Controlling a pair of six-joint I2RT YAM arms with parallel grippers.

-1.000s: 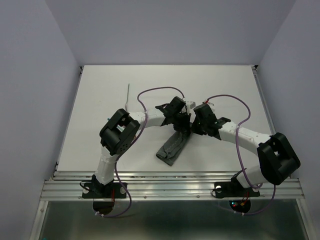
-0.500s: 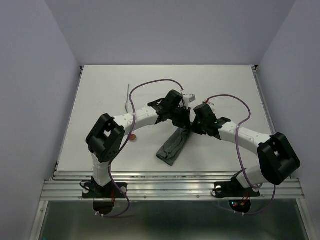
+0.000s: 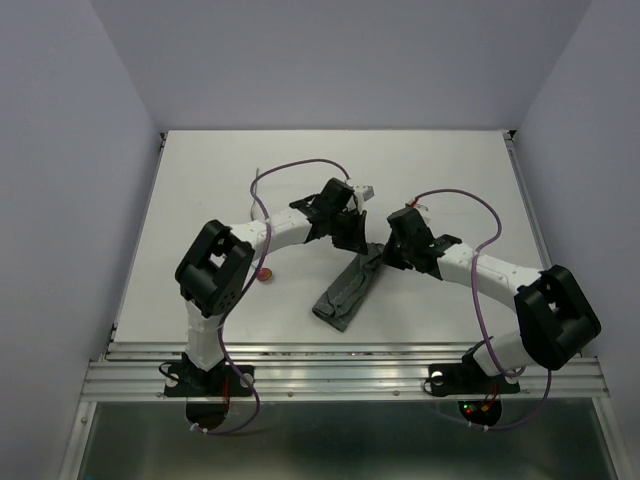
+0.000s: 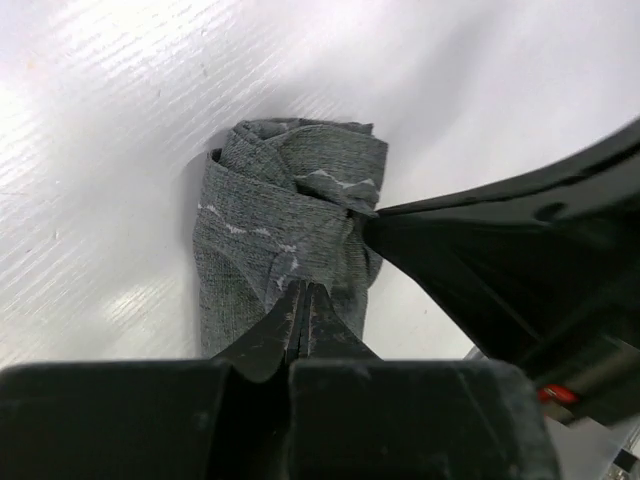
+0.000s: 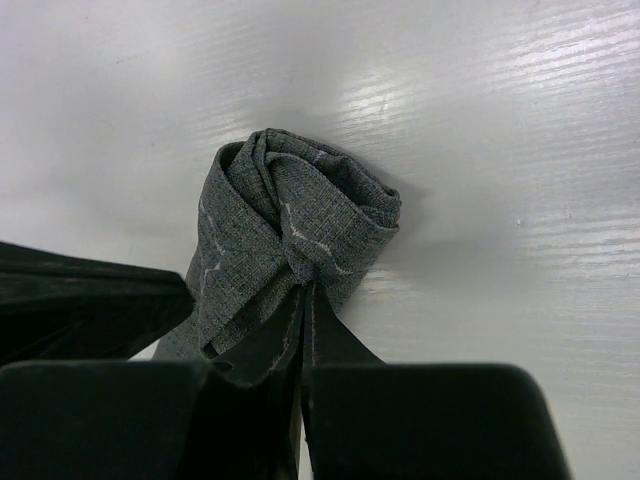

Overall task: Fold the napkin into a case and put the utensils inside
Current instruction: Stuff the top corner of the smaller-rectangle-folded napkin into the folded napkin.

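Our right gripper [image 5: 303, 300] squeezes its jaws on the far end of the napkin [image 3: 343, 293], which lies in the middle of the table [image 3: 200, 180]. If we pull, the folds could come undone.

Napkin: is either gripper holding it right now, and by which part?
Only the right one. The right gripper pinches bunched fabric at the far end of the napkin.

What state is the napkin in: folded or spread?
Folded: the napkin is a narrow layered strip, one end bunched where the right gripper pinches it.
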